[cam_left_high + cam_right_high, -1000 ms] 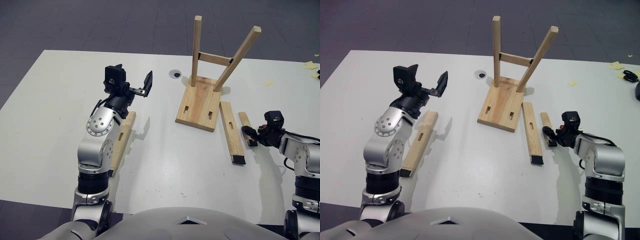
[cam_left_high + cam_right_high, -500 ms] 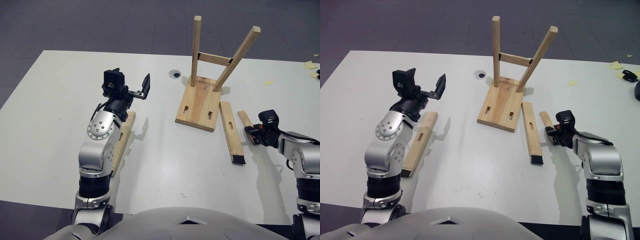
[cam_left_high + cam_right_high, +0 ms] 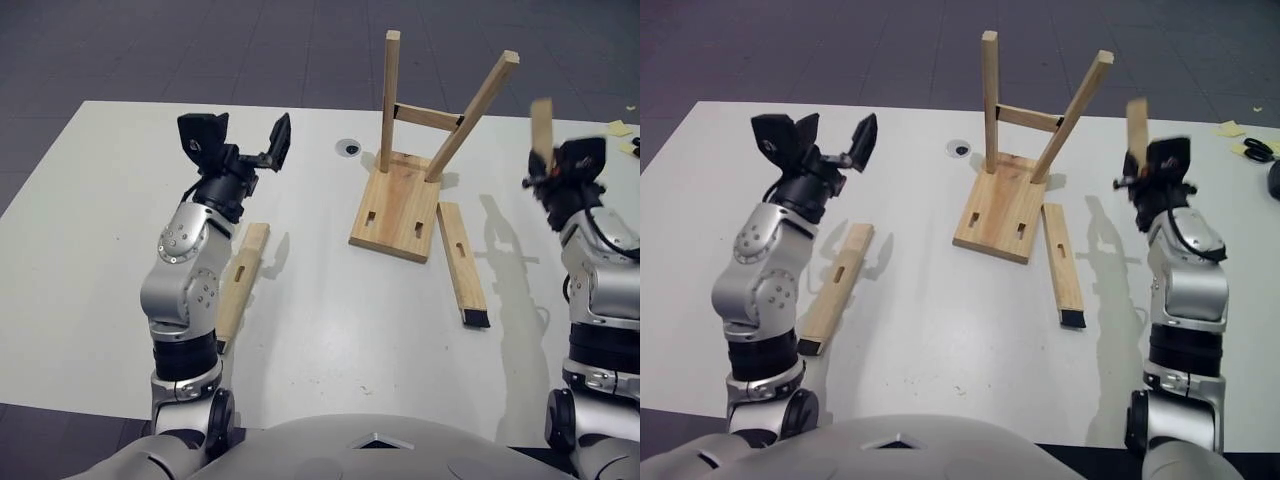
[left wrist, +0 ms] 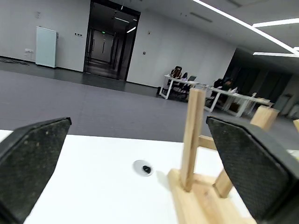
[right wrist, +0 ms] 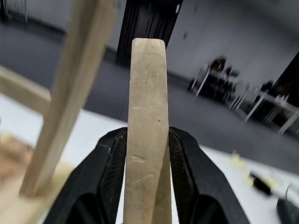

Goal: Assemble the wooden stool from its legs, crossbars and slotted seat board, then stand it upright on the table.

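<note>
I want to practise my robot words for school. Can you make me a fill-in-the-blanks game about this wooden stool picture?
1. The short crossbar is gripped by the robot's ____ hand.
2. The left hand is ____ and holds nothing.
3. Exactly ____ legs stand up from the seat board.
Missing words: right, open, two.

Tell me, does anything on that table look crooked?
Yes: on the seat board, the left leg stands straight while the right leg leans outward, so the pair looks splayed. Two slots are empty.
</note>
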Robot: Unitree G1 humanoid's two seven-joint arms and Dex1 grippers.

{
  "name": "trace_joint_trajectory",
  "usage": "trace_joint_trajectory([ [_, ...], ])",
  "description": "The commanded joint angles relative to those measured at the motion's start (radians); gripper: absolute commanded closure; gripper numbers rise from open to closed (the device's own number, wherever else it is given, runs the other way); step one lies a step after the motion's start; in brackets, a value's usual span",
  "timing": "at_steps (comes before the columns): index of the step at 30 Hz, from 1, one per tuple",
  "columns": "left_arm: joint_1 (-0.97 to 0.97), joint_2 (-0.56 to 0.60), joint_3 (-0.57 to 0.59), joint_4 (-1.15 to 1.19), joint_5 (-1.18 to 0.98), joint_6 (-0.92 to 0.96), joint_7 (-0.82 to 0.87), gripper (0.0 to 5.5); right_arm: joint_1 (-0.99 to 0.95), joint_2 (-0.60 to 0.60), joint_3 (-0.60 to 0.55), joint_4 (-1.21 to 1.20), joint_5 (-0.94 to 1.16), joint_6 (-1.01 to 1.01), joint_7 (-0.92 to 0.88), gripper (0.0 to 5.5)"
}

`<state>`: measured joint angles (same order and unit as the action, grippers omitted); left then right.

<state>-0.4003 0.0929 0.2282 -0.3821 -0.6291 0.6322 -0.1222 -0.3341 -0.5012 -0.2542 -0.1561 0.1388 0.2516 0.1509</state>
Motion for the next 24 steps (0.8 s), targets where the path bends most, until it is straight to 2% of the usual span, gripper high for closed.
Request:
trace_joint_trajectory([
  [1, -0.243, 0.071, 0.125, 0.034, -0.41, 0.187, -0.036, 0.1, -0.082, 0.126, 0.066, -0.245, 0.062, -0.151, -0.01, 4.17],
  [8, -0.351, 0.127, 0.087, 0.109, -0.697, 0.33, -0.027, 0.1, -0.028, 0.225, 0.226, -0.391, 0.16, -0.057, 0.045, 4.17],
  [12, -0.342, 0.133, 0.045, 0.131, -0.76, 0.363, -0.01, 0.1, 0.053, 0.25, 0.33, -0.412, 0.179, -0.026, 0.095, 4.17],
  [18, -0.352, 0.143, -0.034, 0.117, -0.739, 0.372, -0.005, 0.1, 0.104, 0.276, 0.428, -0.418, 0.12, -0.031, 0.112, 4.17],
  [24, -0.354, 0.168, -0.05, 0.099, -0.72, 0.35, -0.016, 1.01, 0.114, 0.294, 0.461, -0.41, 0.063, -0.042, 0.11, 4.17],
])
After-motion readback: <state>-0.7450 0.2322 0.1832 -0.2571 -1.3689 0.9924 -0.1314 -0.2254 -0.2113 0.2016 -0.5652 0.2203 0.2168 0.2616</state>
